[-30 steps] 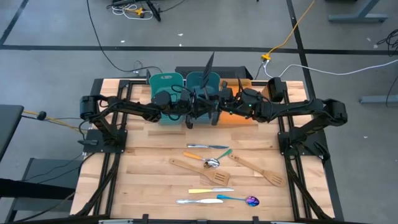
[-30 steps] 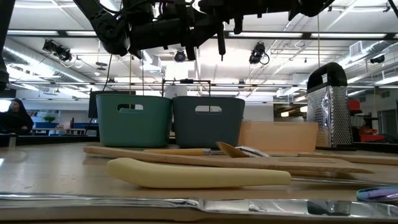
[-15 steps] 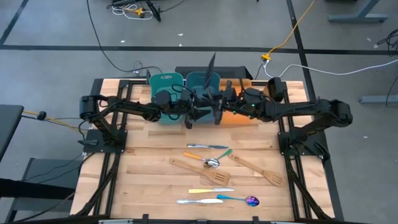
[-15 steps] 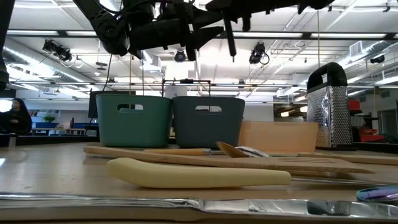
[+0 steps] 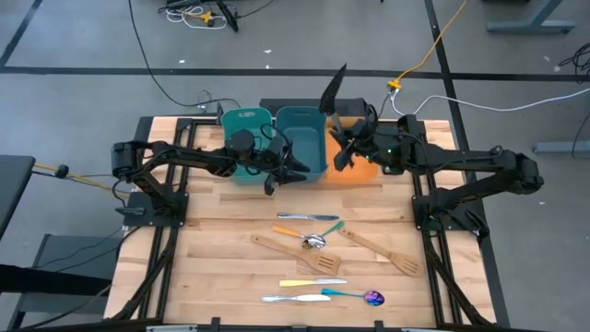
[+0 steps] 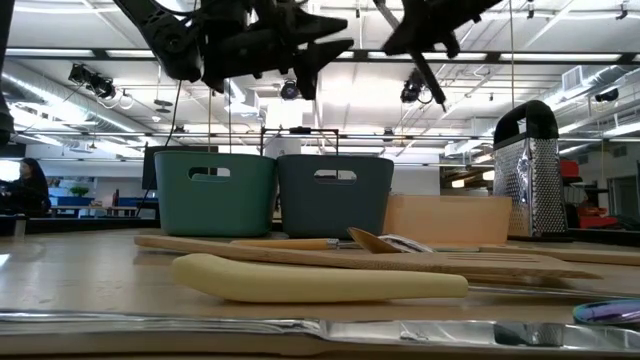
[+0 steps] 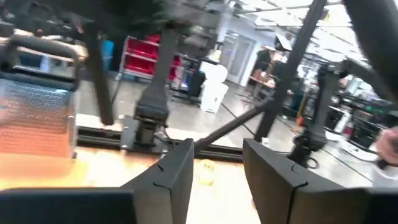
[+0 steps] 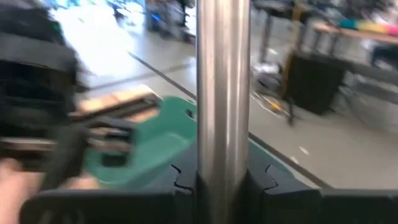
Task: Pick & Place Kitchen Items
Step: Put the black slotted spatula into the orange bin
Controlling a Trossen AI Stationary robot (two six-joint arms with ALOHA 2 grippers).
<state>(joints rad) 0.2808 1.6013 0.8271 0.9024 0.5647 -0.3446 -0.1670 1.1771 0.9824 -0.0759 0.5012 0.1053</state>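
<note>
High view: right claw [image 5: 343, 148] grips the black slotted spatula [image 5: 332, 89]; left claw [image 5: 288, 172] gapes, holding nothing.

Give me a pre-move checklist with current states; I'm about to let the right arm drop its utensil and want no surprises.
1. Right gripper shut on black slotted spatula: ok, silver handle clamped.
2. Spatula over a teal bin: not ok, it sits above the orange tray side.
3. Left gripper empty: ok, fingers apart, nothing between.
4. Left gripper clear of the right: ok, it is above the bins.
5. Remaining utensils undisturbed: ok, wooden spatulas lie flat.
</note>
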